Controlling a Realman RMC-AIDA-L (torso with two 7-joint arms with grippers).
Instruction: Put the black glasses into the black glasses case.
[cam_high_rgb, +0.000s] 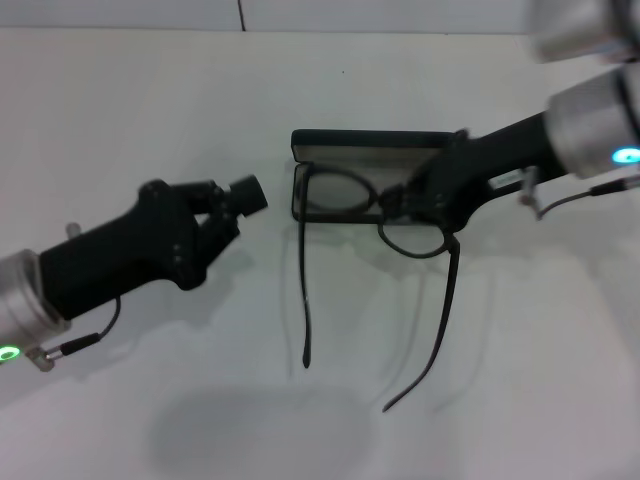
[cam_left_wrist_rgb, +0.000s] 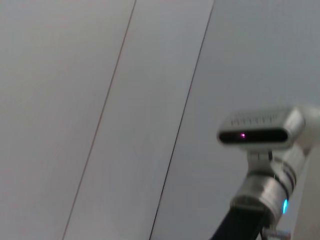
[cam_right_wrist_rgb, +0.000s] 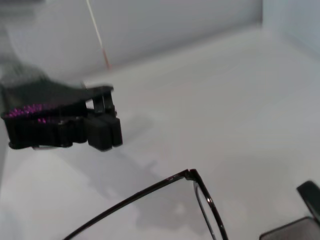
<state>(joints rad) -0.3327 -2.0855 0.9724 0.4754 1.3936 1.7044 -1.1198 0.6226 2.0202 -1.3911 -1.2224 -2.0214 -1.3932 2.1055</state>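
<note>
Black glasses (cam_high_rgb: 375, 215) hang over the open case (cam_high_rgb: 365, 150), pinched at the bridge by your right hand (cam_high_rgb: 400, 198). Unfolded temples trail outside; lowering now could snag them on the rim. Left hand (cam_high_rgb: 235, 200) hovers nearby, closed on nothing.

Overhead head view; wrist views perhaps outward-facing

I see even, bright overhead light on the white desk (cam_high_rgb: 120, 100), soft shadows beneath the black glasses (cam_high_rgb: 375, 225), and blur near my head view's upper right corner.
</note>
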